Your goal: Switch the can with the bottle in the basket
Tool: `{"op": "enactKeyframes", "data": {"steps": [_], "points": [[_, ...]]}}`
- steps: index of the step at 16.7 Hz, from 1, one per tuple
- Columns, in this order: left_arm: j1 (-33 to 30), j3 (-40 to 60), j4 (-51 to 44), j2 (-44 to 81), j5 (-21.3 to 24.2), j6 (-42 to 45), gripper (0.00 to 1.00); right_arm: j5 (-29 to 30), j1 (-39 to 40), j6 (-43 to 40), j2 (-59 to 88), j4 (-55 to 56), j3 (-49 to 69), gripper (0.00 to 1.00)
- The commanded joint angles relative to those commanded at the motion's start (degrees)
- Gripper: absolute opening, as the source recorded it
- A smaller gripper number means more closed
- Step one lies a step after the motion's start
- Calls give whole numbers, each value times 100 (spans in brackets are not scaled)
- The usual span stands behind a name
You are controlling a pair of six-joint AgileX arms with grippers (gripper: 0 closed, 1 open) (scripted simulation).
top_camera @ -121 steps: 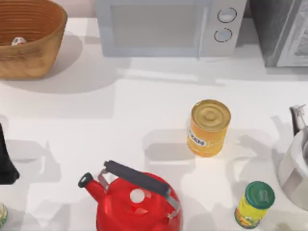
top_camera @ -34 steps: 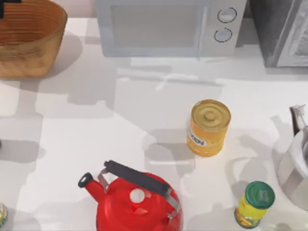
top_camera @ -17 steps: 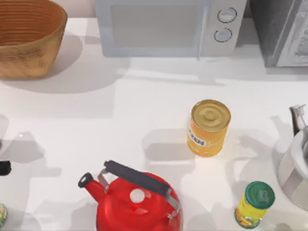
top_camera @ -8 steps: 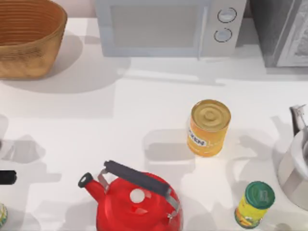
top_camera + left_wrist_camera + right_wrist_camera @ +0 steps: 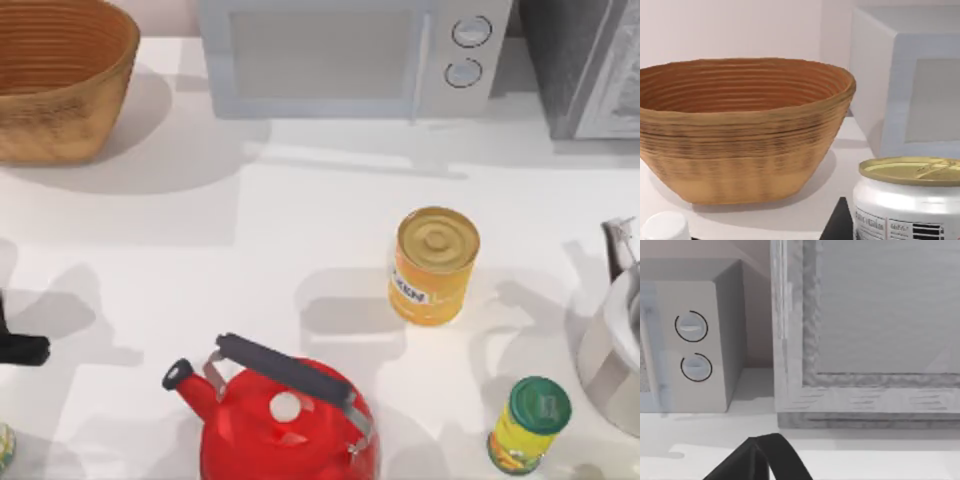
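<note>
Now, at the far left edge of the top view a small black piece of the left arm's gripper (image 5: 22, 349) sits low over the white table (image 5: 250, 250), level with the red kettle's handle; whether its jaws are spread or pressed together cannot be told. The left wrist view has the can (image 5: 912, 200) right up close, pale gold lid above a white label with dark print, next to a dark wedge of the gripper; contact between them cannot be made out. A small white rounded cap (image 5: 665, 227) sits at the near edge of that view. The basket (image 5: 60, 80) stands at the far left corner of the table, its ribbed inside showing no contents from above. Just to its right, along the far edge, is the white microwave (image 5: 350, 55) with two round dials. Nearer and left of centre stands the red kettle (image 5: 280, 420) with its dark handle. Right of centre stands the large yellow can (image 5: 432, 265), upright. Near the right front is the green-lidded yellow tin (image 5: 530, 422), and a metal pot (image 5: 615, 360) is cut off by the right edge. The right wrist view shows a black part of the right gripper (image 5: 757, 460) before the microwave's dials and a grey appliance (image 5: 865, 330); I cannot tell how its jaws stand.
</note>
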Motion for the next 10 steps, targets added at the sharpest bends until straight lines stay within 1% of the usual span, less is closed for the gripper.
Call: {"op": "enactKeyframes", "data": {"steps": [2,5,10], "points": [[-99,321,437,795,396,9,0,0,0,0,0,0,0,100],[-291,917,1240,2192,1120,32,0,0,0,0,0,0,0,100],[-687,2113,2840,4899,2554,84,0,0,0,0,0,0,0,100]]}}
